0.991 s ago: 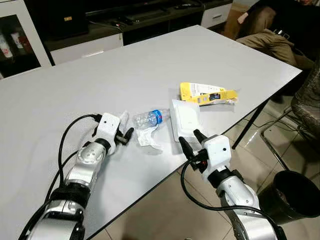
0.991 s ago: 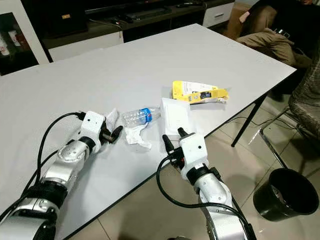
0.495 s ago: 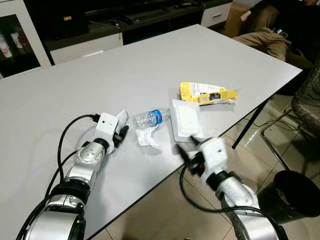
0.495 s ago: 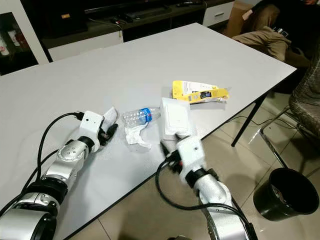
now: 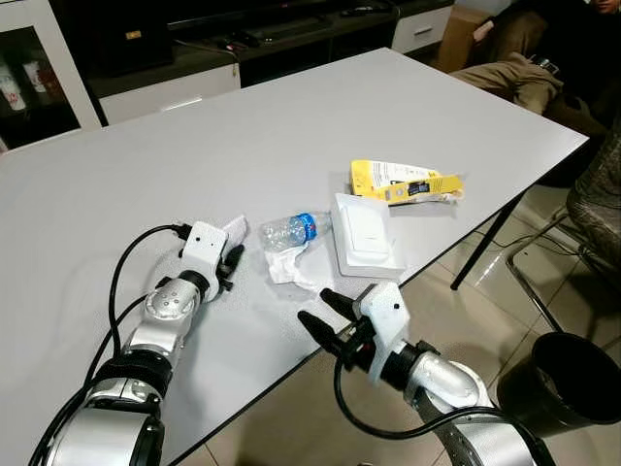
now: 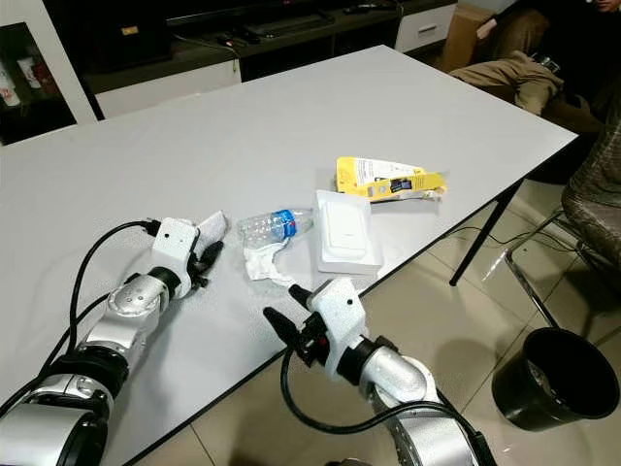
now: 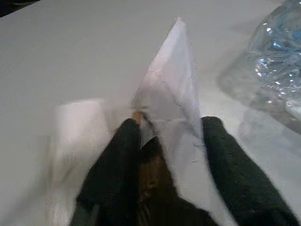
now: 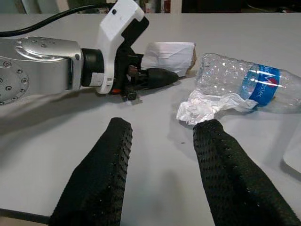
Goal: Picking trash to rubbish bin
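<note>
Lower left of the head view, the left gripper (image 5: 231, 260) pinched a folded white paper scrap (image 5: 236, 229) on the table (image 5: 146, 165); the thin hold could have slipped on lifting; the right gripper (image 5: 322, 313) hung spread and empty at lower centre, and might have knocked the crushed bottle (image 5: 288, 229); the bin (image 5: 568, 381) sat far lower right.

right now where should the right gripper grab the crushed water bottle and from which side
Judging by its pose, the crushed water bottle lies on its side across the table, so close across the clear ribbed body, left of the blue label. The open right gripper sits at the near table edge, so come from there, over the crumpled white tissue touching the bottle's near side.
</note>
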### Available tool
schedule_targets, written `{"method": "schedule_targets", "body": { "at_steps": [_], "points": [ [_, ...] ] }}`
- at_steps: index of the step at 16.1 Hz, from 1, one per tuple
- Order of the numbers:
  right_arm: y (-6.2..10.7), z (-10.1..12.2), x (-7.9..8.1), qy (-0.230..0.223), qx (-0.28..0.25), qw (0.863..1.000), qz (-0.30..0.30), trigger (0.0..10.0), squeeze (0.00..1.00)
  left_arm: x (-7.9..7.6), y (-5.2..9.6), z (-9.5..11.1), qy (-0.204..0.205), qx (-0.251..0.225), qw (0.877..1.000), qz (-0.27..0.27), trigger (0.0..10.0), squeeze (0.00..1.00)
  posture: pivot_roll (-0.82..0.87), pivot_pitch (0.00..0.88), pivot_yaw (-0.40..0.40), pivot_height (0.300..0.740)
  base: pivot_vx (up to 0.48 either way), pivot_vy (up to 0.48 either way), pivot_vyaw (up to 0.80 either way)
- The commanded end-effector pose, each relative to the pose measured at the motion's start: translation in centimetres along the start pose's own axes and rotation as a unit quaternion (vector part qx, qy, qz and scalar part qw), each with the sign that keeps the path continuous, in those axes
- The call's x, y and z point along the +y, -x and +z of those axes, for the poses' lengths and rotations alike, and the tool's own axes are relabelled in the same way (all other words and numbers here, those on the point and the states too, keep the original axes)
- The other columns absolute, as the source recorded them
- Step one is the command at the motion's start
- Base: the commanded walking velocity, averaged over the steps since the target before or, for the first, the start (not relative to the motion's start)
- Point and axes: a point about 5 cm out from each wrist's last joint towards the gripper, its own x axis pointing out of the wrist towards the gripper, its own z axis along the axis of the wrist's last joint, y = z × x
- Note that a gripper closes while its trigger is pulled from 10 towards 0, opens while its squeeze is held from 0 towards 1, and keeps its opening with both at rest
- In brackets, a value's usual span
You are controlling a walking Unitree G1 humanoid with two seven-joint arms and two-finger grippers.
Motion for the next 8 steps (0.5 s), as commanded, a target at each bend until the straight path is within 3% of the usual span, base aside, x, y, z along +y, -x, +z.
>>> {"method": "schedule_targets", "body": {
  "at_steps": [1,8],
  "points": [
    [0.01,0.62,-0.19,0.009,-0.006,1.000,-0.001,10.0,0.00,0.20,0.07,-0.12,0.004,0.001,1.000,-0.002,0.0,0.00,0.00,0.000,-0.024,0.740,0.000,0.000,0.00],
    [-0.62,0.90,-0.67,0.012,-0.011,1.000,-0.011,10.0,0.00,0.79,0.39,-0.10,0.018,-0.010,1.000,-0.005,0.0,0.00,0.01,0.000,-0.025,0.740,0.000,0.000,0.00]
  ]
}}
